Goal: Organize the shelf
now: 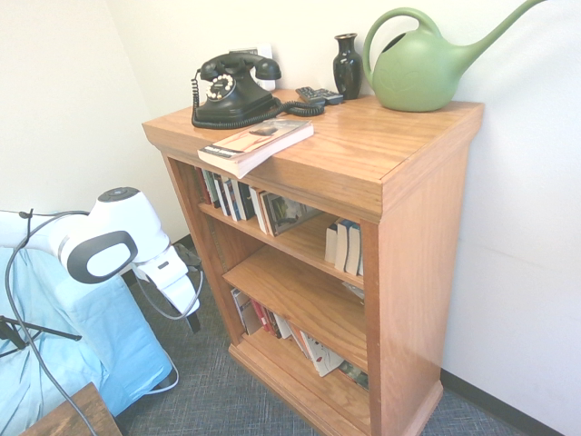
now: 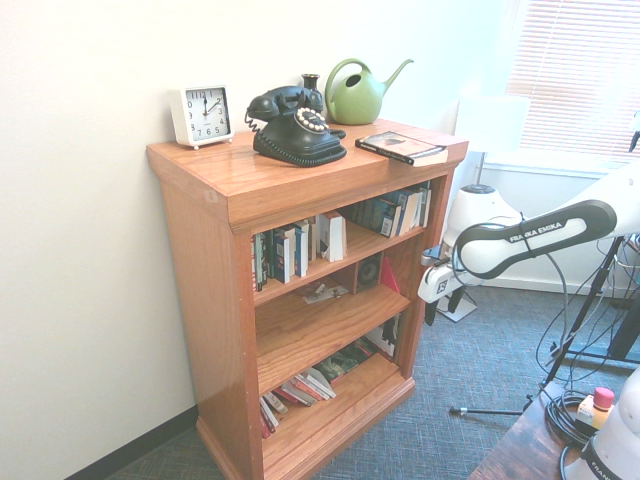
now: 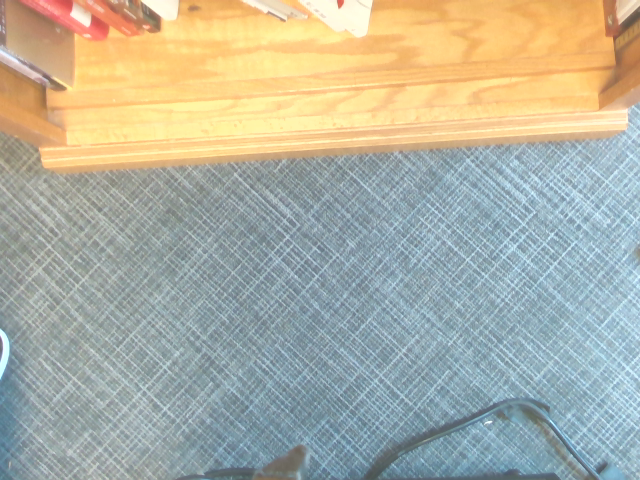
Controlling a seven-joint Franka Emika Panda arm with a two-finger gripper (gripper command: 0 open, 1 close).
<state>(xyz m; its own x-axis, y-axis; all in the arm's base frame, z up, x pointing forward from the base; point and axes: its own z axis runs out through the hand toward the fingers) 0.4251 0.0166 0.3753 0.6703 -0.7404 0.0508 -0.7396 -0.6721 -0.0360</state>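
Observation:
The shelf (image 1: 418,272) (image 2: 215,330) is an orange-brown wooden bookcase against a white wall. A paperback book (image 1: 259,143) (image 2: 403,147) lies flat on its top, near the front edge. Upright books (image 1: 238,198) fill the upper shelf, and the lowest shelf holds leaning and toppled books (image 2: 300,388). The middle shelf is mostly bare, with a few papers (image 2: 325,293). My gripper (image 1: 192,318) (image 2: 431,310) hangs low in front of the shelf's open side and points down at the carpet. The wrist view shows the shelf's base moulding (image 3: 330,110) and carpet.
On the shelf top stand a black rotary telephone (image 1: 234,89) (image 2: 293,125), a dark vase (image 1: 347,65), a green watering can (image 1: 422,64) (image 2: 355,92), a remote (image 1: 318,94) and a white clock (image 2: 203,115). A blue-covered object (image 1: 100,345) and a wooden table corner (image 1: 68,413) sit nearby.

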